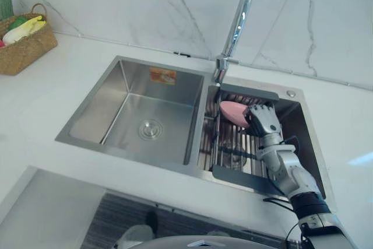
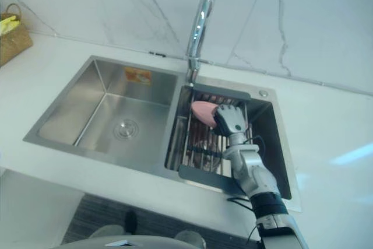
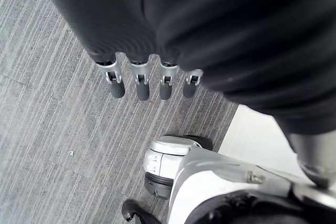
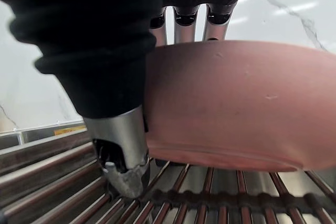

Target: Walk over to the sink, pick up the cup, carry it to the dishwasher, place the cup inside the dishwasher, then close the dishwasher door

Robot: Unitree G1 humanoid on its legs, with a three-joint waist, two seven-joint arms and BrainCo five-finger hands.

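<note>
Looking down from the head camera, I have the sink (image 1: 87,122) set in the white counter (image 1: 70,74), with its bare basin on one side and, at 3 o'clock from that, the basin that carries the rack (image 1: 232,147). The cup (image 1: 232,111), pink, lies on its side on the rack bars toward the 12 o'clock end, just below the foot of the tap (image 1: 239,21). My right hand (image 1: 263,121) reaches into that basin from 5 o'clock and meets the cup, which sticks out from the hand toward 9 o'clock. On the right wrist camera the cup sits in the gap between thumb and fingers: the thumb (image 4: 123,156) hangs down beside its left end, the fingers (image 4: 185,27) are on the far side behind it, and the hand is still open round the cup. Its lower edge is close over the bars; I cannot tell whether it touches them. A woven basket (image 1: 26,48) stands on the counter at 10 o'clock from the sink. My left hand (image 3: 142,88) hangs over grey carpet (image 3: 52,129), fingers straight and holding nothing
</note>
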